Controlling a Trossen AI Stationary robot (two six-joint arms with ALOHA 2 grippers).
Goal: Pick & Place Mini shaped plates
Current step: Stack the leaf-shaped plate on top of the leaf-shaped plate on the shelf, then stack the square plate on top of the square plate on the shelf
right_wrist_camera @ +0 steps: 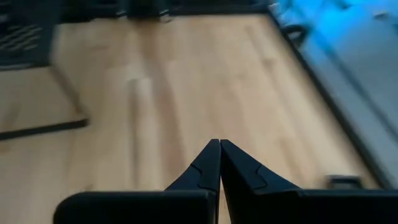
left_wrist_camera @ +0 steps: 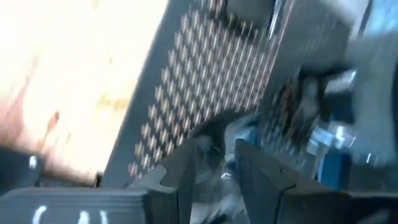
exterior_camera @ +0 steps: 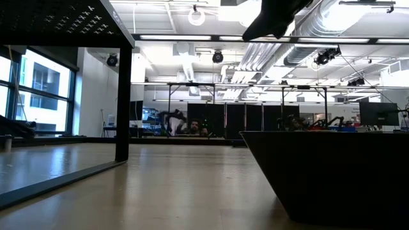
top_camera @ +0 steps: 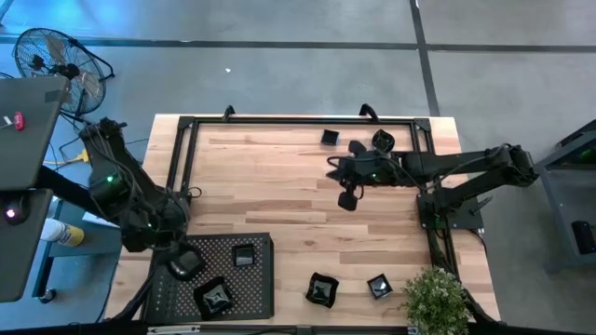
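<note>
The left gripper [top_camera: 183,263] stands over the near-left end of the perforated tray [top_camera: 263,279], fingers a narrow gap apart with a glossy mini plate [top_camera: 186,264] beneath them; whether the pads touch it cannot be told. Two more plates rest on the tray beside this gripper: a square one [top_camera: 244,256] just beyond and an angular one [top_camera: 214,296] nearer the tray's front edge. The right gripper [right_wrist_camera: 219,163], fingers pressed together and empty, hangs above bare tabletop [top_camera: 279,177] at mid-table. Around it lie loose plates: a small square one [top_camera: 330,138] and a round one [top_camera: 383,141] toward the far rail, and two, [top_camera: 322,289] and [top_camera: 379,287], toward the front edge.

Risk, as judged: a plate let go off-level may rock on the perforations or slide against its neighbour; a rising finger may snag its rim.

The plate under the left gripper looks roundish, with no clear long axis; its opening seems to face up.
</note>
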